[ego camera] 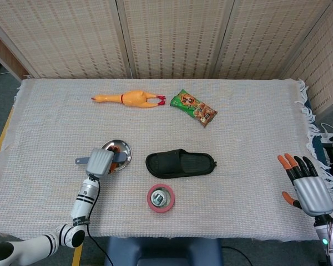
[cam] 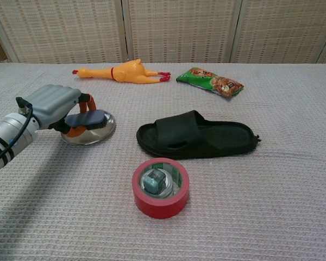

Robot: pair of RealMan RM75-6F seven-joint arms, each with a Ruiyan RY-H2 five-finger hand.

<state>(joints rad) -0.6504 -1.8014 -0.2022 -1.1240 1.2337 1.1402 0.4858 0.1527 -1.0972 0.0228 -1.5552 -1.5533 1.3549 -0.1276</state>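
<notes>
Gripping a dark brush at the table's left

Left hand (cam: 57,109) holds a dark brush over a small shiny metal dish (cam: 92,130), fingers curled around the brush; the dish looks tipped up on the woven cloth (ego camera: 250,138). Just right of it lies a black slipper (cam: 198,135), and nearer the robot a red tape roll (cam: 160,187) (a small object sits inside its ring). Farther back lie a yellow rubber chicken (ego camera: 132,98) and a green snack packet (ego camera: 193,107). Right hand (ego camera: 305,185) hovers at the table's right edge, fingers spread wide, holding nothing.
</notes>
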